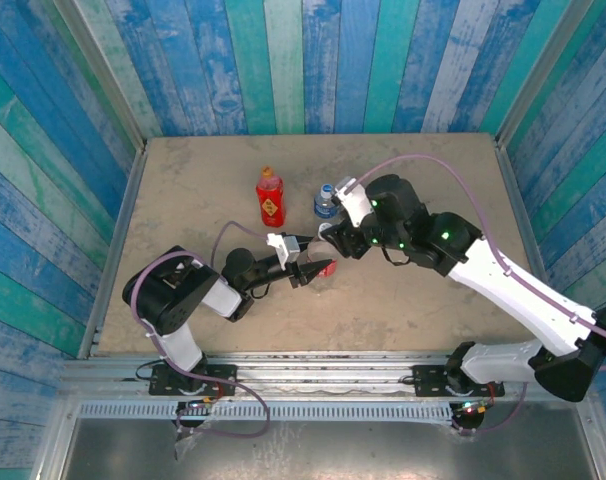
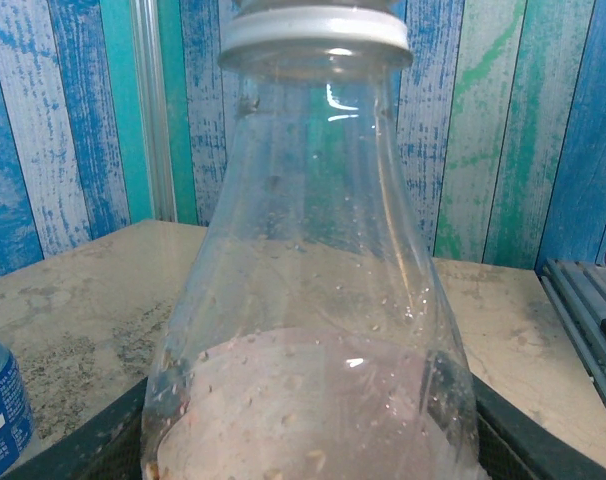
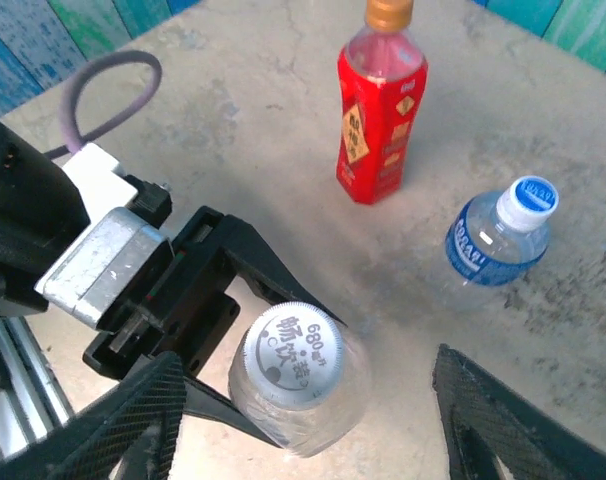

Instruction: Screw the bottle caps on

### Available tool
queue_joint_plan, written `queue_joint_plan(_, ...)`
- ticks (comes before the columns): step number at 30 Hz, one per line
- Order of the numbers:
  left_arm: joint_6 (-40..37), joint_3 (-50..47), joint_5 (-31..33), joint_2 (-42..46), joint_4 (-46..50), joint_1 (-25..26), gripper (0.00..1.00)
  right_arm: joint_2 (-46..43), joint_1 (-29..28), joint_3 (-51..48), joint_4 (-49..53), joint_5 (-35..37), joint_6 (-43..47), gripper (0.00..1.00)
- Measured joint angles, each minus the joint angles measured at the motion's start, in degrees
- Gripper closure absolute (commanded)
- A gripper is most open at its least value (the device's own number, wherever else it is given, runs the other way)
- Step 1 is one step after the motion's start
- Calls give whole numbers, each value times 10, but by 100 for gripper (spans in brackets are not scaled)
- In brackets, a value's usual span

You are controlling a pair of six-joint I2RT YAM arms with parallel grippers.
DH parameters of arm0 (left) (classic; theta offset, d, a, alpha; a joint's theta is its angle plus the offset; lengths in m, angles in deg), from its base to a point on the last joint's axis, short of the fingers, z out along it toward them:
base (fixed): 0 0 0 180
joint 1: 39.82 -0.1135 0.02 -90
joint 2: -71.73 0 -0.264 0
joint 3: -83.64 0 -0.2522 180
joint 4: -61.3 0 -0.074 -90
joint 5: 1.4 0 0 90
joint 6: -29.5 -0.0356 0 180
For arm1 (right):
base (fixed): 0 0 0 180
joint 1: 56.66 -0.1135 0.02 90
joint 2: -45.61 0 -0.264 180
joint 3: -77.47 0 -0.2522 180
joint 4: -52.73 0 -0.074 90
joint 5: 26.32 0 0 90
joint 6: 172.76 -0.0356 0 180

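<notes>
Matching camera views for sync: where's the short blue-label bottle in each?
Top external: blue-label bottle, mid-table, just right of the red bottle.
Left wrist: bottle at bottom-left edge, cut off.
Right wrist: bottle right of centre, mid-height.
Shared landmark: white-capped clear bottle gripped in the left claw.

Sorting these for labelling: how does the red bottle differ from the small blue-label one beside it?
The red bottle is taller, red all over, with an orange-brown cap; the blue-label bottle is squatter, clear, with a blue-topped cap. Both stand upright, capped, on the table.
</notes>
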Motion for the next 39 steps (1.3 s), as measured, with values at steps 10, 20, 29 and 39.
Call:
queue_joint_plan(10, -1, 0, 0, 0, 0, 0, 38, 38, 35, 5, -12, -46, -21, 68)
queue_joint_plan(20, -2, 0, -2, 0, 0, 0, 38, 38, 48, 6, -4, -99, -37, 73)
queue_joint_plan(29, -2, 0, -3, 0, 0, 0, 38, 41, 66, 2, -2, -156, -71, 77)
queue_joint_plan(39, -5, 0, -10, 0, -1, 0, 38, 40, 88, -6, -2, -209, -94, 81)
